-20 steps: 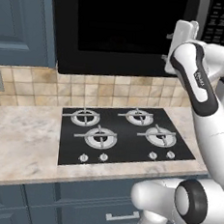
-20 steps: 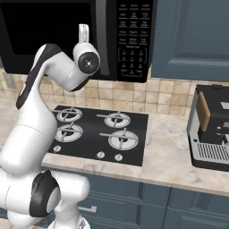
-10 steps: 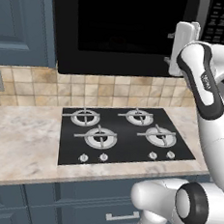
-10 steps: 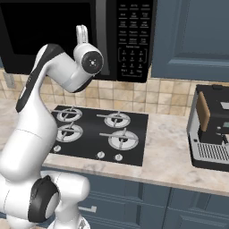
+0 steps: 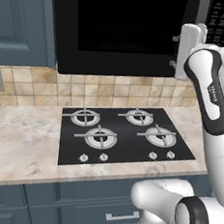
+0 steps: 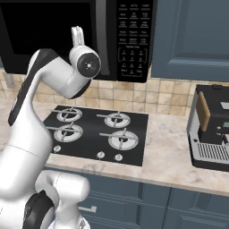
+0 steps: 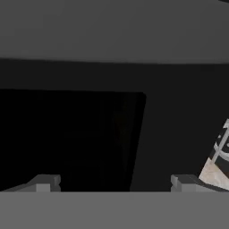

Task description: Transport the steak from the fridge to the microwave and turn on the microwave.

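Observation:
The microwave [image 5: 126, 33] hangs over the stove, a wide black box with a dark glass door that looks closed. Its keypad [image 6: 132, 40] is on the right side. My gripper [image 5: 190, 48] is raised in front of the door's right edge, next to the handle strip [image 6: 102, 36]. In the hand view the gripper [image 7: 116, 183] faces the dark door glass [image 7: 71, 134] from close up. Its fingertips [image 7: 44, 182] stand wide apart with nothing between them, so it is open. The steak and the fridge are out of view.
A black four-burner stovetop [image 5: 124, 134] lies on the marble counter [image 5: 18, 144] below the microwave. A coffee machine [image 6: 210, 129] stands at the counter's right end. Blue-grey cabinets [image 6: 192, 36] flank the microwave, with drawers [image 5: 76, 202] below.
The hand has drawn back from the microwave door, while the forearm has swung more upright. The fingers stay open and the base has not moved.

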Robot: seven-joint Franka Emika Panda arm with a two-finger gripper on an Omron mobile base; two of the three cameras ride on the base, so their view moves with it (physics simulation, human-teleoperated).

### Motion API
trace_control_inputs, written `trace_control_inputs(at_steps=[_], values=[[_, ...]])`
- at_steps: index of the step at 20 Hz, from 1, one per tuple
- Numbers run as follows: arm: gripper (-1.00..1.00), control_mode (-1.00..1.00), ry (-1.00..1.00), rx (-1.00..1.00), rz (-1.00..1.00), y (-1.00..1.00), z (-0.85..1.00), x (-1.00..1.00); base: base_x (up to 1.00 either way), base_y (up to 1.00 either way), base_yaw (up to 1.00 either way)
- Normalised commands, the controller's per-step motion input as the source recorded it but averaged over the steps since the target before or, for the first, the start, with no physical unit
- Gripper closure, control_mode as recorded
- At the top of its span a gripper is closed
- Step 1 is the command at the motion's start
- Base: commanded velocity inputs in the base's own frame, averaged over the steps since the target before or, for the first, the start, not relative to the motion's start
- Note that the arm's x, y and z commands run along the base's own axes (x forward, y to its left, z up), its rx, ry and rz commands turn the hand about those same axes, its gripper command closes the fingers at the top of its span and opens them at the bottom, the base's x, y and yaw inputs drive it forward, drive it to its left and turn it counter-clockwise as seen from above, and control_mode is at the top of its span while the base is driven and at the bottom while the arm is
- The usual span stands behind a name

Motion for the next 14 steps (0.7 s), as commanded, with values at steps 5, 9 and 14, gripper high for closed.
trace_control_inputs(at_steps=[5,9,14], values=[[-1.0,-1.0,0.0,0.0,0.0,-0.02,0.0,-0.54,0.0,0.0,0.0],[-1.0,-1.0,0.0,0.0,0.0,-0.18,0.0,-0.58,0.0,0.0,0.0],[-1.0,-1.0,0.0,0.0,0.0,-0.42,-0.04,-0.54,0.0,0.0,0.0]])
